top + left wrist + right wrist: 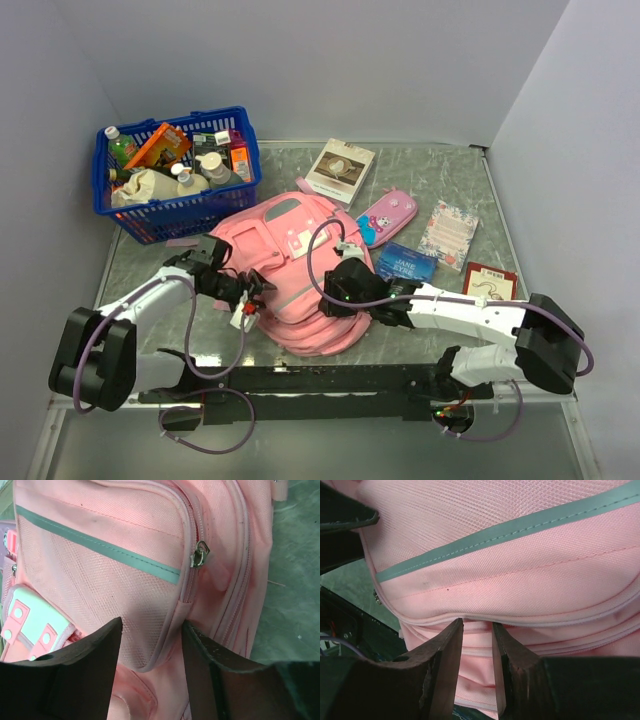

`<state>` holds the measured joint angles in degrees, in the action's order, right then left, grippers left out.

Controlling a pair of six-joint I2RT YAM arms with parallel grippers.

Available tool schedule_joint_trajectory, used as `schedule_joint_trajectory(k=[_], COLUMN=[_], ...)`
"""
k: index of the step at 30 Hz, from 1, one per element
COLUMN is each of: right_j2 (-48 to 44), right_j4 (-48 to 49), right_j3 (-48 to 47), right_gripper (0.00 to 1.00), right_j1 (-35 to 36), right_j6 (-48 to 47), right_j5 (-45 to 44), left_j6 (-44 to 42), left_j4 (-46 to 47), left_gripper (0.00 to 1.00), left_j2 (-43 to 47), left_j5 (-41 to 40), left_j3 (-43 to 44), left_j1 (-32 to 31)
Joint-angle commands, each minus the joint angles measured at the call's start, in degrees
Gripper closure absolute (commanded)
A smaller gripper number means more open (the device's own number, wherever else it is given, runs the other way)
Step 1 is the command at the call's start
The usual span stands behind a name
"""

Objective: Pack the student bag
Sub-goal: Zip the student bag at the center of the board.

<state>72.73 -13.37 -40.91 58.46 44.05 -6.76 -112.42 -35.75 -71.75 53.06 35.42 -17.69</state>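
The student bag [300,320] lies flat beneath both claws, front pocket up, presumably to expose its zips. The left gripper [151,625] stands half open astride the pocket corner, gripping nothing; the zip pull [200,555] lies just ahead. The right gripper [476,625] is narrowly parted over a seam; we cannot tell whether it pinches.

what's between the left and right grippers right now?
Only the student bag: its pink front spans the stretch, as the top view shows. The left gripper is at one side of it and the right gripper at the other.
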Motion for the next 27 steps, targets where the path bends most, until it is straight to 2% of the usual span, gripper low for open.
schedule_joint_trajectory(k=[1, 3, 4, 5, 8, 9, 11, 12, 13, 15, 16, 18, 23, 27], right_j2=[-1.98, -2.24, -2.41, -2.68, -3.91, -4.87, -6.01, -7.06, -7.68, -9.26, -9.79, -10.32, -7.70, -2.70], right_j4=[1.15, 1.06, 0.89, 0.62, -1.83, -4.19, -7.27, -9.12, -13.66, -17.64, -21.49, -24.50, -31.26, -38.63], right_j3=[-0.40, -0.67, -0.93, -1.10, -2.86, -4.34, -6.11, -8.29, -9.44, -12.25, -12.96, -14.63, -19.29, -28.84], right_gripper=[0.62, 0.62, 0.62, 0.62, 0.60, 0.60, 0.60, 0.59, 0.56, 0.54, 0.51, 0.50, 0.49, 0.44], right_j1=[-0.62, -0.36, -0.19, -0.10, 0.52, 1.13, 2.27, 2.89, 4.28, 6.13, 8.23, 10.44, 16.93, 22.30], right_j6=[-0.55, -0.99, -1.16, -1.60, -2.13, -2.04, -1.34, -0.90, -0.29, 2.26, 3.40, 6.38, 11.57, 14.65], right_j5=[-1.94, -2.02, -2.11, -2.11, -2.99, -4.73, -7.54, -11.13, -13.77, -18.70, -23.68, -27.58, -32.94, -38.49], left_j6=[-24.95, -24.43, -23.99, -22.51, -7.51, 6.37, 24.78, 41.24, 45.75, 52.26, 56.65, 67.27, 74.27, 78.04], left_j4=[7.01, 7.62, 7.80, 9.10, 11.83, 16.71, 26.82, 35.22, 36.70, 32.36, 31.71, 32.58, 31.09, 31.18], left_gripper=[0.49, 0.64, 0.98, 0.99, 0.99, 0.99, 0.99, 0.99, 0.99, 0.99, 0.99, 0.99, 0.99, 0.99], left_j2=[0.20, 0.20, 0.38, 0.64, 2.13, 2.92, 6.08, 7.05, 8.28, 8.90, 9.25, 9.69, 14.08, 18.56], left_j5=[1.00, 1.17, 1.87, 3.18, 6.71, 5.66, 2.07, -0.56, -4.76, -6.56, -9.09, -11.56, -13.95, -14.91], left_j3=[-0.79, -0.97, -0.97, -0.44, 2.97, 3.77, 4.83, 5.01, 5.71, 10.34, 11.59, 14.06, 14.07, 12.04], left_j1=[-0.32, -0.59, -0.68, -0.68, -1.73, -3.04, -4.97, -6.90, -7.53, -8.41, -8.67, -9.20, -9.29, -10.08])
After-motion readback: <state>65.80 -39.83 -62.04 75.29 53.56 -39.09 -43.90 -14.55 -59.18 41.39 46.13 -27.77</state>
